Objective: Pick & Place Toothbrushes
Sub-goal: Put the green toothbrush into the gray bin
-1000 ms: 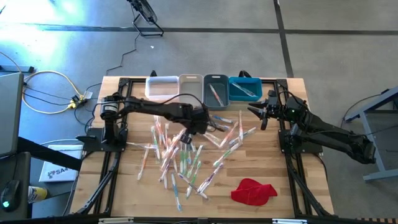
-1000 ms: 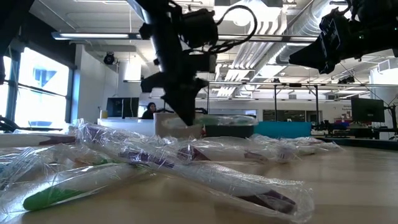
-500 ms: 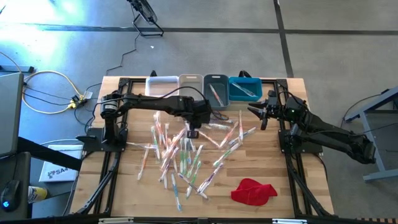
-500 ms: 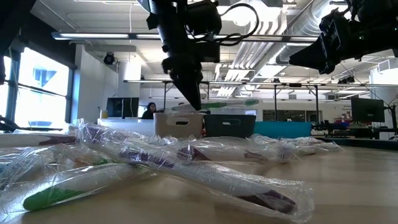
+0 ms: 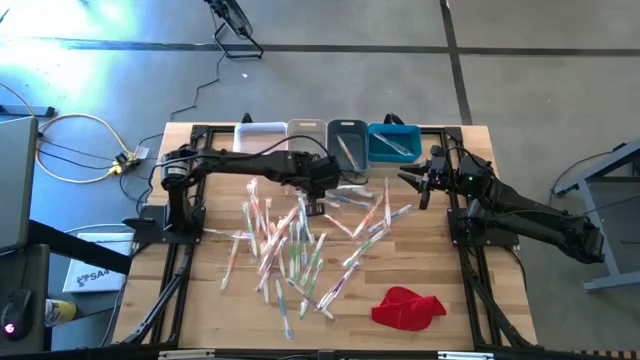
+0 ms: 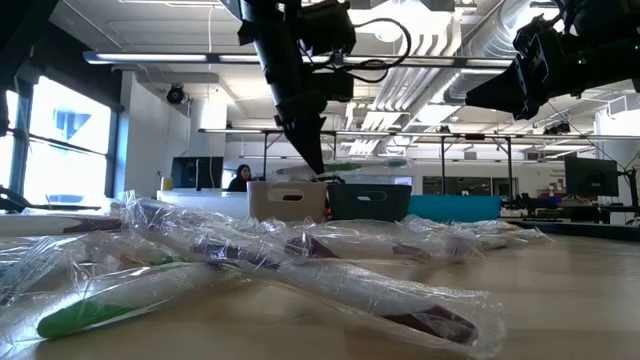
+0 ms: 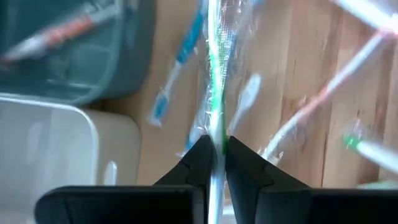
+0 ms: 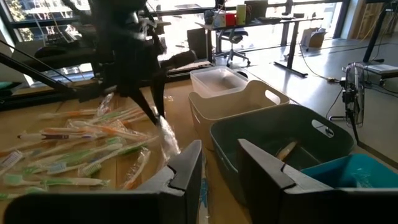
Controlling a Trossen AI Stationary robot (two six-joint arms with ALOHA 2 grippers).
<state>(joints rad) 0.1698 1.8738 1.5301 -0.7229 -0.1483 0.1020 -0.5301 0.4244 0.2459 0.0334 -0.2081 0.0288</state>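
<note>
Just before the beige bin point(image 5: 306, 139), your left gripper point(image 7: 217, 151) pinches a green toothbrush point(image 7: 216, 74), lifted above the pile point(image 5: 300, 245). Right gripper point(image 5: 418, 186) beside the blue bin point(image 5: 393, 144): fingers apart, nothing held.

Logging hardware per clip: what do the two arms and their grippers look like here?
Both arms are matte black, jointed tubes on black frames bolted to the wooden table. The left gripper has two dark, wedge-shaped fingers; a black cable loops above its wrist. The right gripper has flat grey-black fingers.

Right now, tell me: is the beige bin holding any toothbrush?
No. In the high view the beige bin looks empty, while the grey bin holds one.
</note>
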